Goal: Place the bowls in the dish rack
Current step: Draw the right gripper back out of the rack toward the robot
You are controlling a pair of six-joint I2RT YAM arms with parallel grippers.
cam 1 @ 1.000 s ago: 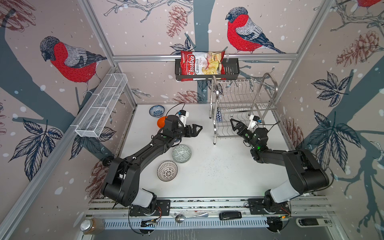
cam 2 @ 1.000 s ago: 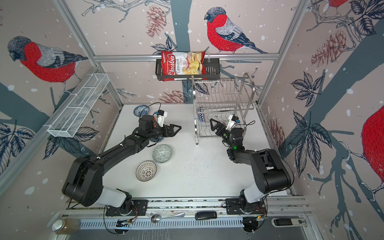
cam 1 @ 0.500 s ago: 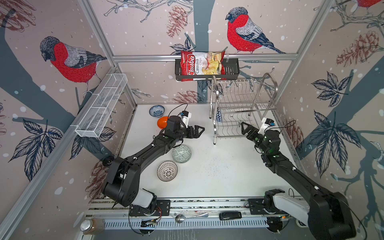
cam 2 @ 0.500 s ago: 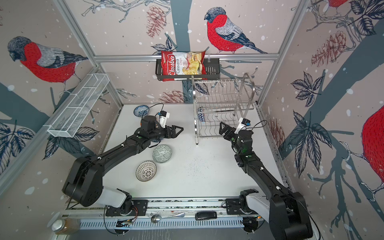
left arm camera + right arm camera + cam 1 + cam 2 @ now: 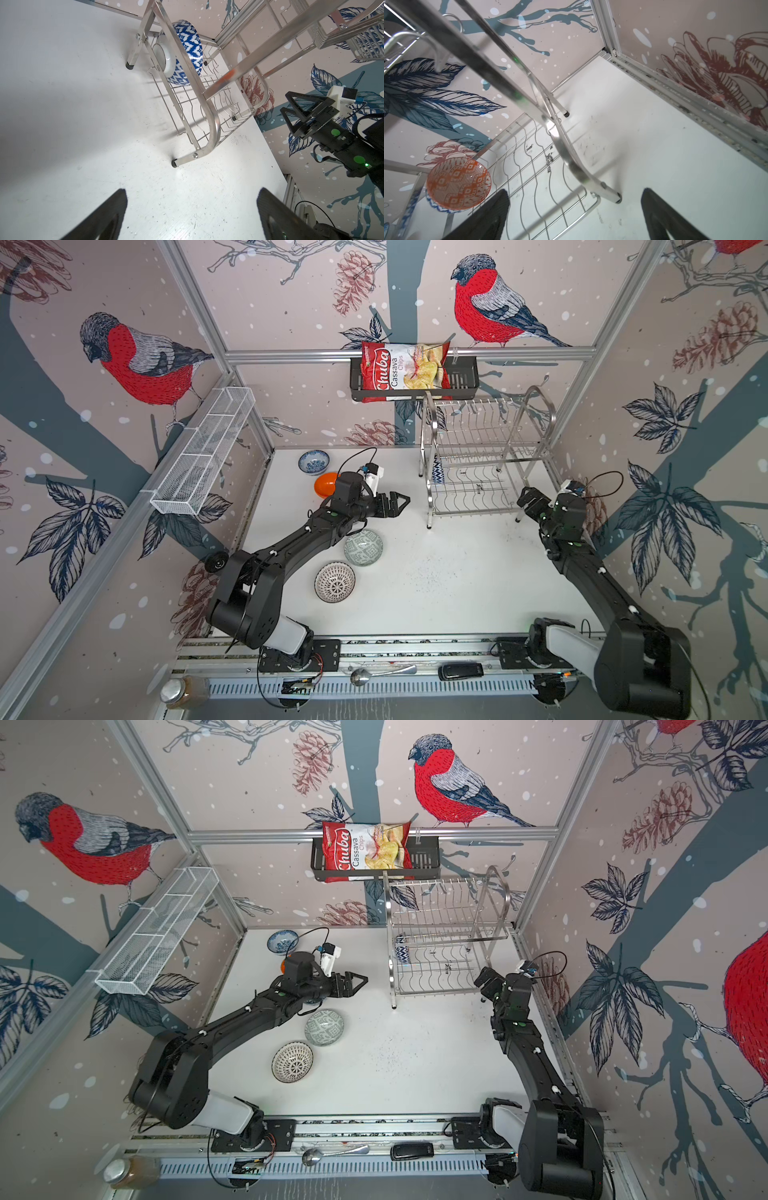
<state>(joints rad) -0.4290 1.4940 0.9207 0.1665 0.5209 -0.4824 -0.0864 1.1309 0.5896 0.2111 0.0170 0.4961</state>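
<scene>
The dish rack stands at the back right. The blue triangle-patterned bowl stands on edge in its lower tier; the right wrist view shows its orange patterned inside. On the table lie the blue-floral bowl, the orange bowl, the grey-green bowl and the black-dotted white bowl. My left gripper hangs open and empty left of the rack. My right gripper is open and empty at the rack's front right leg.
A black basket with a chips bag hangs on the back rail above the rack. A white mesh basket is fixed to the left wall. The left arm's forearm passes over the table just behind the grey-green bowl.
The right arm has stretched out and its gripper has drawn back to the right, from the front of the rack's lower tier to the front right leg. The left gripper has barely moved.
</scene>
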